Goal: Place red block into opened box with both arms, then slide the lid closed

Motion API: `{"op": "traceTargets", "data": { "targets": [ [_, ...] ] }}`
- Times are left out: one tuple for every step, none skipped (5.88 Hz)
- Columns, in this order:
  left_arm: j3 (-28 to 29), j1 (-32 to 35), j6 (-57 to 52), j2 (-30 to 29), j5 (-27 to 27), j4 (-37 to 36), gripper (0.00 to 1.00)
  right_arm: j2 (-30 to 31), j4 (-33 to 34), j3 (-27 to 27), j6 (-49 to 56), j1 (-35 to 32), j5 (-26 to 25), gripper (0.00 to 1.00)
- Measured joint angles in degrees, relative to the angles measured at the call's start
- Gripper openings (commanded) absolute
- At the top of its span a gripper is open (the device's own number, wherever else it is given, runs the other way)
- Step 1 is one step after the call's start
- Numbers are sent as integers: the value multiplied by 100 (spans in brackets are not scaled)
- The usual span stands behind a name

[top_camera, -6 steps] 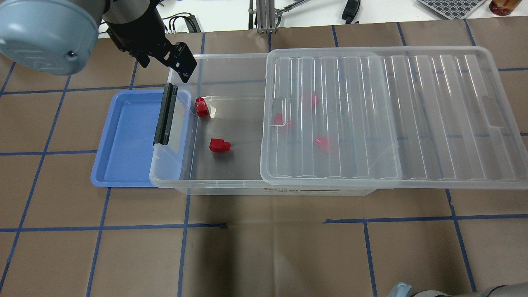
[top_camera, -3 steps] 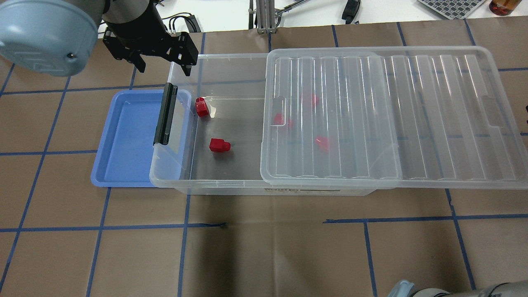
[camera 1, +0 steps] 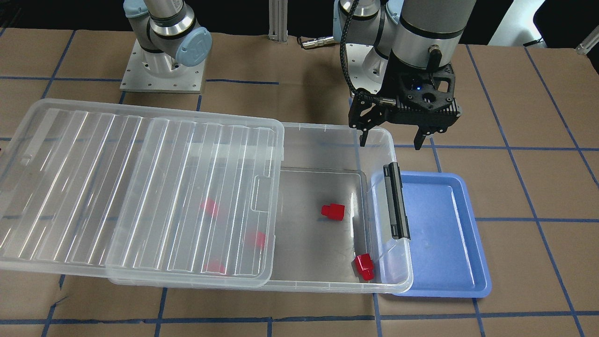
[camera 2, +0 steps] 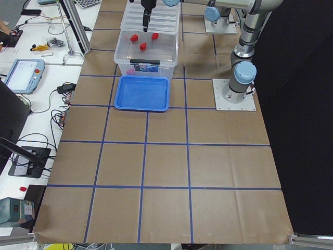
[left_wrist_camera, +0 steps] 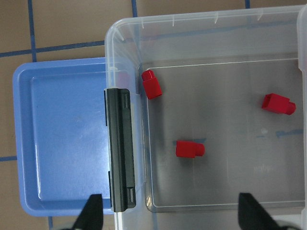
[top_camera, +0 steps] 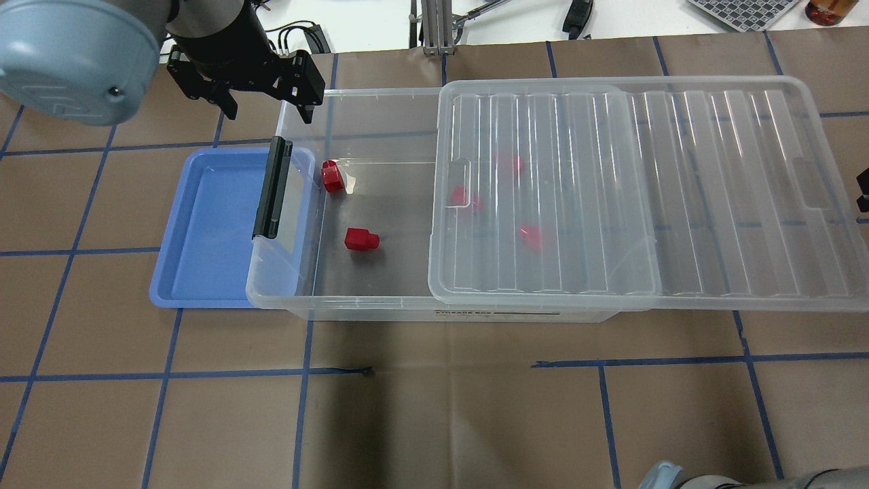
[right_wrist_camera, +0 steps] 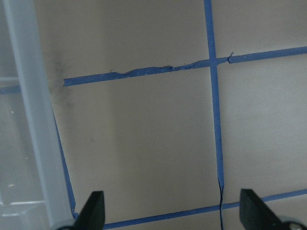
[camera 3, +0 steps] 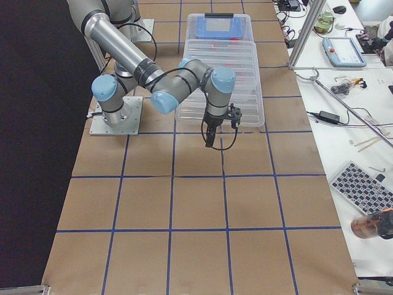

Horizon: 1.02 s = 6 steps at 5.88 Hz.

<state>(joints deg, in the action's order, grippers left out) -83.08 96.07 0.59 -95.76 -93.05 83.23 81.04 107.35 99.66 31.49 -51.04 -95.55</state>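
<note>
The clear box [top_camera: 366, 307] lies across the table with the ribbed lid [top_camera: 713, 190] slid off to the right, covering about half of it. Two red blocks [top_camera: 332, 176] [top_camera: 360, 239] lie in the uncovered part, and more show blurred through the lid [top_camera: 531, 236]. My left gripper [top_camera: 265, 102] hangs open and empty above the box's far left corner, over the rim. In its wrist view the blocks [left_wrist_camera: 189, 149] lie below it. My right gripper [right_wrist_camera: 172, 215] is open over bare table beside the lid's right edge [right_wrist_camera: 29, 120].
An empty blue tray [top_camera: 210, 224] sits against the box's left end, partly under the black latch bar [top_camera: 271, 190]. White benches with cables, a tablet and tools line the table's far side [camera 3: 344, 92].
The left gripper has turned at the wrist so its fingers now line up along the box's length. A dark part of the right arm has come in at the overhead view's right edge.
</note>
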Motion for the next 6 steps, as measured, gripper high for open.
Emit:
{"op": "traceTargets", "data": {
  "targets": [
    [-4, 0, -1, -3, -2, 0, 98, 32, -3, 108, -19, -18, 115, 100],
    [-6, 0, -7, -4, -2, 0, 98, 82, -4, 216, -40, -40, 237, 100],
    [-6, 0, -12, -4, -2, 2, 98, 135, -9, 275, -86, -56, 341, 100],
    [-7, -1, -14, -4, -2, 7, 98, 163, -20, 296, -141, -67, 462, 100],
    [-7, -4, -12, -4, -2, 11, 98, 175, -27, 314, -167, -74, 599, 100],
    [-7, -7, -8, -4, 0, 15, 98, 180, -29, 331, -175, -104, 652, 100]
  ]
}}
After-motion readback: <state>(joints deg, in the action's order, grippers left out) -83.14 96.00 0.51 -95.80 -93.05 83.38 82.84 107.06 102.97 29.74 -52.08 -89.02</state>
